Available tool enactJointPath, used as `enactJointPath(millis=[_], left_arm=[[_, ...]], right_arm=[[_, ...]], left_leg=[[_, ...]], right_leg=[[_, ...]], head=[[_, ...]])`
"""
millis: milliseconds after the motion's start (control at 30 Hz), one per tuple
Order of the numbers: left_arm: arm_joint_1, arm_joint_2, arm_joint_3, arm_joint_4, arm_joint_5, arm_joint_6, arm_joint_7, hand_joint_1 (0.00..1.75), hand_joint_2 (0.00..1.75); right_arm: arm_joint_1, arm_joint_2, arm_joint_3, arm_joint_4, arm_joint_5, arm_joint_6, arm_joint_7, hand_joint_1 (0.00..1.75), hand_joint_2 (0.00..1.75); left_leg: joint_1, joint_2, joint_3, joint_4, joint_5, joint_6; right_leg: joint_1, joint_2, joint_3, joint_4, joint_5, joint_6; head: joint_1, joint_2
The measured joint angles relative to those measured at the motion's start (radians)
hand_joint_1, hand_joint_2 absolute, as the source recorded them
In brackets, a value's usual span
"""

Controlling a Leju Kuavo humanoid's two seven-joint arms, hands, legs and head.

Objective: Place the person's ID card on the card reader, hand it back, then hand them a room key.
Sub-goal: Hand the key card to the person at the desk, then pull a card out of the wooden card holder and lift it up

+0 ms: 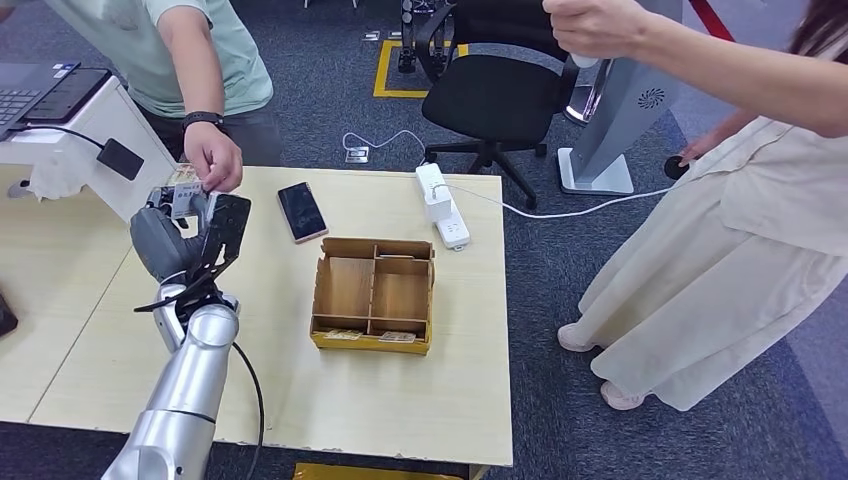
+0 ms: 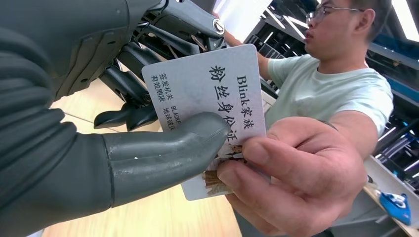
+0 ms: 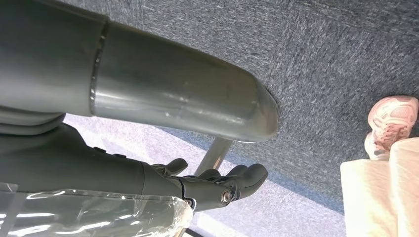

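My left hand (image 1: 190, 235) is raised over the table's far left corner and pinches a white ID card (image 1: 183, 190) between thumb and fingers. In the left wrist view the card (image 2: 207, 89) shows printed Chinese text, with my thumb (image 2: 163, 153) pressed on its face. A person's hand (image 2: 296, 173) grips the same card by its other end, and the head view shows that hand (image 1: 213, 158) reaching down from the far left. My right hand (image 3: 217, 182) hangs over the carpet with its fingers loosely apart, holding nothing.
A dark flat device like a phone (image 1: 301, 211) lies beyond a brown divided box (image 1: 372, 295) with cards (image 1: 397, 337) in its front slots. A white power strip (image 1: 441, 206) sits at the far right edge. A second person (image 1: 740, 220) stands right of the table.
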Motion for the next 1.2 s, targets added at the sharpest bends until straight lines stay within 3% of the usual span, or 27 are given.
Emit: enactJointPath(millis=[167,200,300,333,1200], left_arm=[[-0.014,-0.013,-0.02,0.0,0.017,-0.001,-0.008,1.75,1.75],[-0.015,-0.016,-0.024,0.0,0.024,-0.001,-0.012,1.51,1.75],[-0.017,-0.022,-0.035,0.0,0.04,-0.002,-0.017,0.21,1.75],[-0.017,-0.023,-0.039,0.0,0.044,-0.002,-0.018,0.0,1.75],[-0.011,0.018,-0.058,-0.001,-0.039,0.009,-0.033,0.0,1.75]], right_arm=[[0.0,0.0,0.007,0.001,-0.004,0.0,0.001,0.0,0.0],[0.0,0.0,0.008,0.001,-0.005,0.0,0.001,0.0,0.0],[0.001,0.0,0.013,0.001,-0.009,0.0,0.001,0.0,0.0],[0.001,0.0,0.014,0.001,-0.011,0.0,0.001,0.0,0.0],[0.0,0.0,0.027,0.011,-0.024,0.0,0.004,0.0,0.0]], left_leg=[[0.0,0.0,0.0,0.0,0.0,0.0],[0.0,0.0,0.0,0.0,0.0,0.0],[0.0,0.0,0.0,0.0,0.0,0.0],[0.0,0.0,0.0,0.0,0.0,0.0],[0.0,0.0,-0.001,0.0,0.0,0.0]], right_leg=[[0.0,0.0,0.0,0.0,0.0,0.0],[0.0,0.0,0.0,0.0,0.0,0.0],[0.0,0.0,0.0,0.0,0.0,0.0],[0.0,0.0,0.0,0.0,0.0,0.0],[0.0,0.0,0.0,0.0,0.0,0.0]], head=[[0.0,0.0],[0.0,0.0],[0.0,0.0],[0.0,0.0],[0.0,0.0]])
